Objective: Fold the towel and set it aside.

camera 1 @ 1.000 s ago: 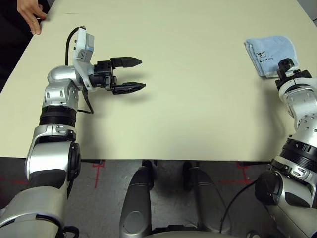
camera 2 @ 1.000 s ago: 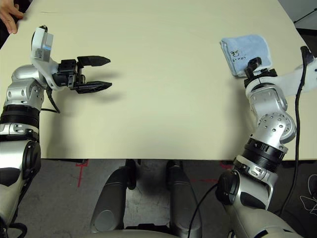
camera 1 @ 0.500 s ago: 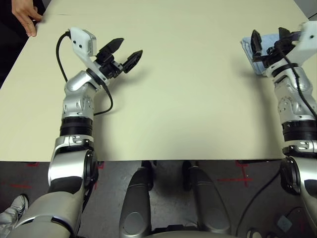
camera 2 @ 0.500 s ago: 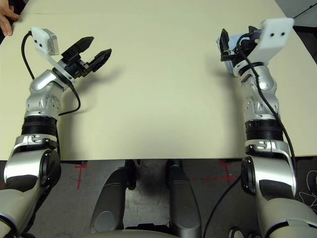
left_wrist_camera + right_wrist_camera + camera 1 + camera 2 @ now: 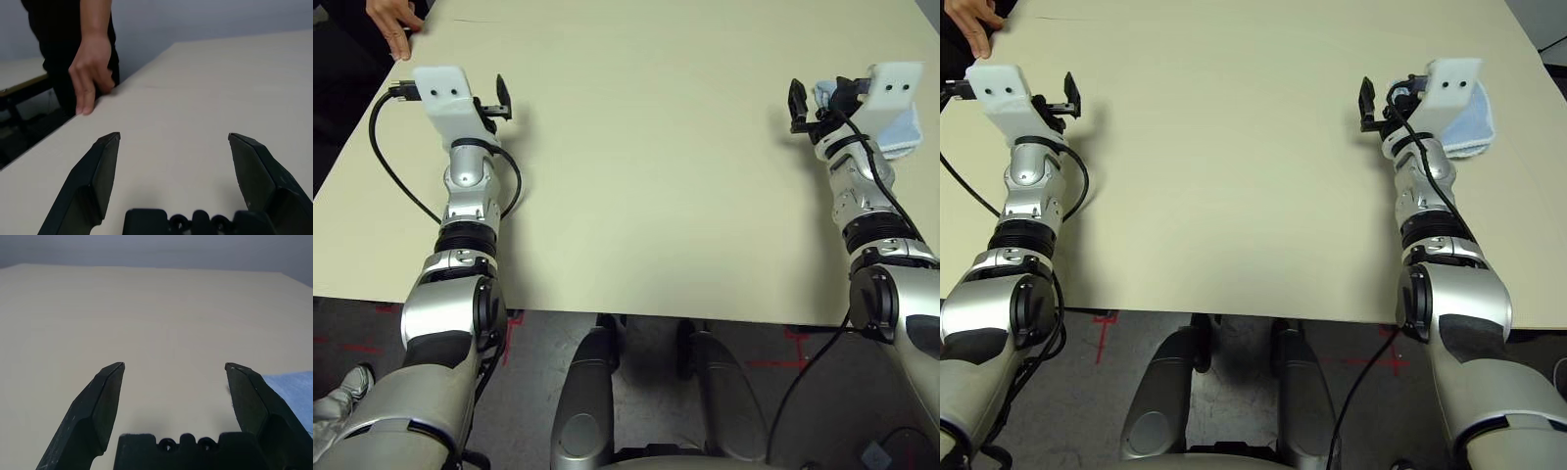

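Light-blue towel (image 5: pixel 1472 122): folded, lying on the cream table (image 5: pixel 1234 166) at its right side, partly behind the right arm. Right gripper (image 5: pixel 171 382): jaws wide apart, holding nothing, towel just beside one finger. Left gripper (image 5: pixel 171 152): jaws wide apart, empty, above bare tabletop; a person's hand (image 5: pixel 93 73) rests on the table edge beyond.

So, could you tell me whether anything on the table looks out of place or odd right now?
Nothing looks damaged or spilled. The towel lies folded at the table's right side, partly behind the right gripper. One oddity: a person's hand rests on the far left edge.
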Available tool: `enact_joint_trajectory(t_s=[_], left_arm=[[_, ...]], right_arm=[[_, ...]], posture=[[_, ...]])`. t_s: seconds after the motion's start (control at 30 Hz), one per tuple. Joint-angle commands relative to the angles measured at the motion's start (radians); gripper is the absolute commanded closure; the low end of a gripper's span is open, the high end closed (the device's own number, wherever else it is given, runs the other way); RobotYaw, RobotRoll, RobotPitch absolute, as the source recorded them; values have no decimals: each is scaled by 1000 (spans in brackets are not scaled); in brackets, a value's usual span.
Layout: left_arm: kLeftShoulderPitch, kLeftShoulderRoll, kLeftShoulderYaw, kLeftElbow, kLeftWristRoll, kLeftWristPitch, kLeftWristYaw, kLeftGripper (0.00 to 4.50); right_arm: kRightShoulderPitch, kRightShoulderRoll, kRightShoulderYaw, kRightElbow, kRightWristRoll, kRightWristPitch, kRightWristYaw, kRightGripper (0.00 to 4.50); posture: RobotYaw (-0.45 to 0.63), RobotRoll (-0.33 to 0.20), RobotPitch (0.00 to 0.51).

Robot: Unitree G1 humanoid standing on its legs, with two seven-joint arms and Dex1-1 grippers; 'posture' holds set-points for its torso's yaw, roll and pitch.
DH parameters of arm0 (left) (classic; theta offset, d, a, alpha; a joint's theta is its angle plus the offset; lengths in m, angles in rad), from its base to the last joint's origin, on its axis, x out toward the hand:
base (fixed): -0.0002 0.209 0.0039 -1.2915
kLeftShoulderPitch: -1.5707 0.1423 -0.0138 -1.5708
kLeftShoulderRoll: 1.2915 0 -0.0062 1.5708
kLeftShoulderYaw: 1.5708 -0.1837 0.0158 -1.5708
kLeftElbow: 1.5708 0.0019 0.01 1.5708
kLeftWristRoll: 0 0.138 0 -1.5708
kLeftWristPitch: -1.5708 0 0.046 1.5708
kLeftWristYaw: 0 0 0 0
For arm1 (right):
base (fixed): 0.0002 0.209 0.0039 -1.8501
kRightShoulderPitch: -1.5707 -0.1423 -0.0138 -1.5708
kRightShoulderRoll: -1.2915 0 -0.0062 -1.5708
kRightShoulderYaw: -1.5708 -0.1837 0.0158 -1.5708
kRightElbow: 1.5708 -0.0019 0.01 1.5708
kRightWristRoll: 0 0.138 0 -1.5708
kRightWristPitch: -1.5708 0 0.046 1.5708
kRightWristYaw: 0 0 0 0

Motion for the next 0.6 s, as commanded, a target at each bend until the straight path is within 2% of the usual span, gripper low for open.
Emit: enact_joint_trajectory(t_s=[0.03, 0.23, 0.43, 0.6], left_arm=[[-21, -6, -17, 39, -3, 19, -62, 0], [-79, -4, -9, 63, -56, 58, -257, 0], [-79, 10, -4, 76, -55, 48, -229, 0], [-69, 5, -8, 70, -60, 41, -250, 0]], right_arm=[[18, -12, -66, 1, 62, -12, 41, 24], [60, -40, -62, -20, 25, -40, 14, 24], [75, -27, -62, -44, 37, -18, 28, 24], [57, -22, -45, -44, 27, 0, 57, 24]], posture=[[60, 0, 288], [33, 0, 278], [34, 0, 263], [23, 0, 272]])
